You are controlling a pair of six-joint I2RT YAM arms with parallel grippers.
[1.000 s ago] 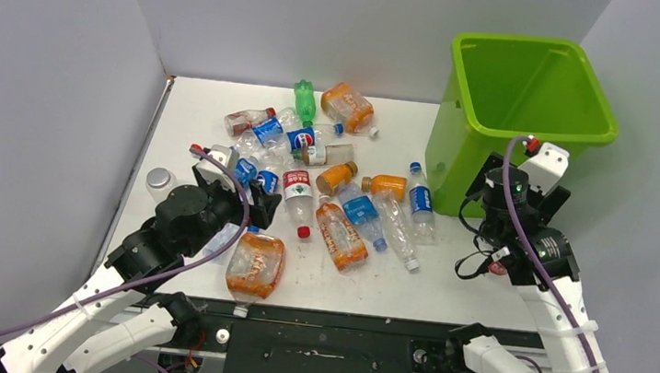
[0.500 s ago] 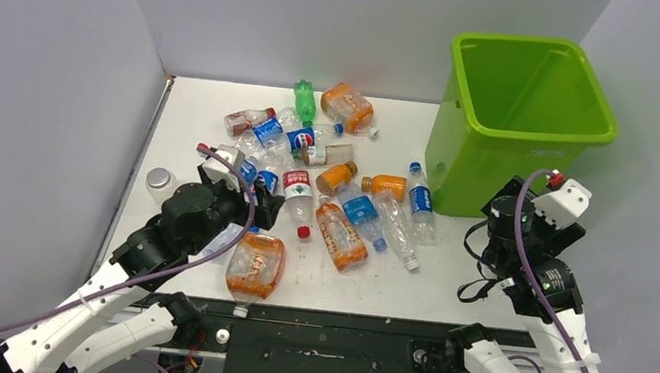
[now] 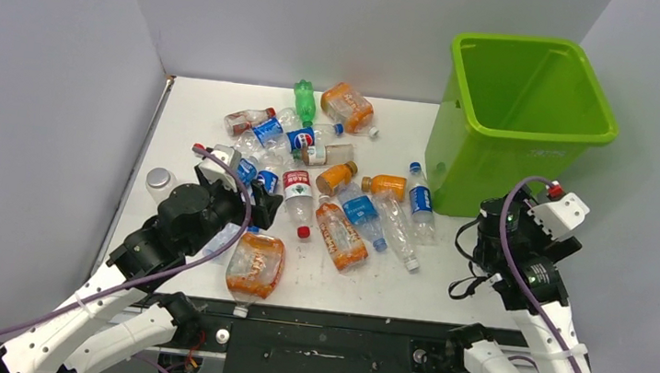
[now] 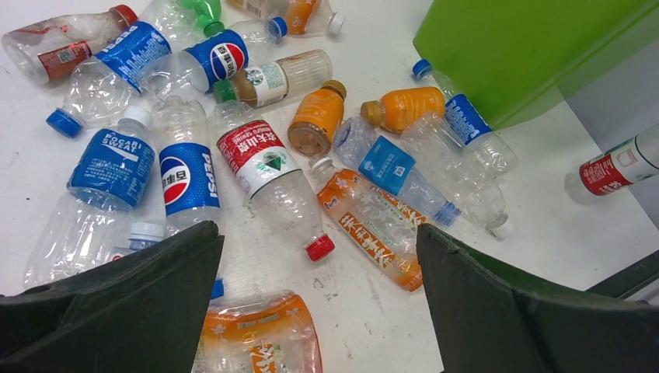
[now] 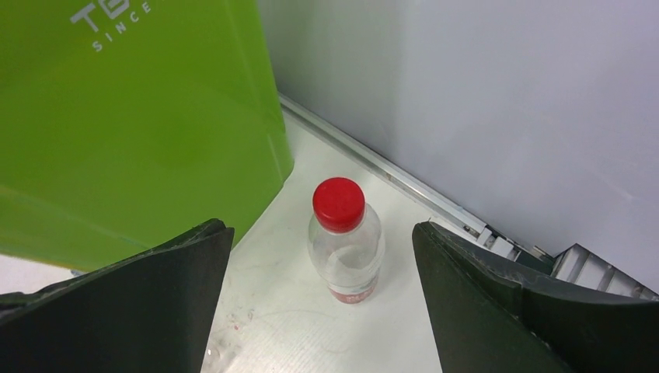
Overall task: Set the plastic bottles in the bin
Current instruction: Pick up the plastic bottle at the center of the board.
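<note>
White table (image 3: 371, 288) w/ grey walls (image 3: 42, 73) is filling the scene. Nearest the front edge, a flattened orange-label bottle (image 3: 255, 265) is lying alone. Just behind it the left jaws are hanging spread wide, nothing betw. them, over the near-left side of the bottle pile (image 3: 327, 177). The left wrist view is showing a Pepsi bottle (image 4: 186, 175) & a red-label bottle (image 4: 268, 171) lying side by side just ahead. On the right, the right jaws are also standing wide apart & empty, pointing down at a small red-capped clear bottle (image 5: 346, 241). It is standing on the table just beside the bin (image 3: 459, 158) wall. Most bottles are lying scattered mid-table, left of the bin, several touching or overlapping. A lone clear bottle (image 3: 158, 180) is sitting at the left edge. The lime-green bin is standing upright at far right. Farthest back, a green bottle (image 3: 304, 100) & a crushed orange one (image 3: 348, 107) are lying near the rear wall.
</note>
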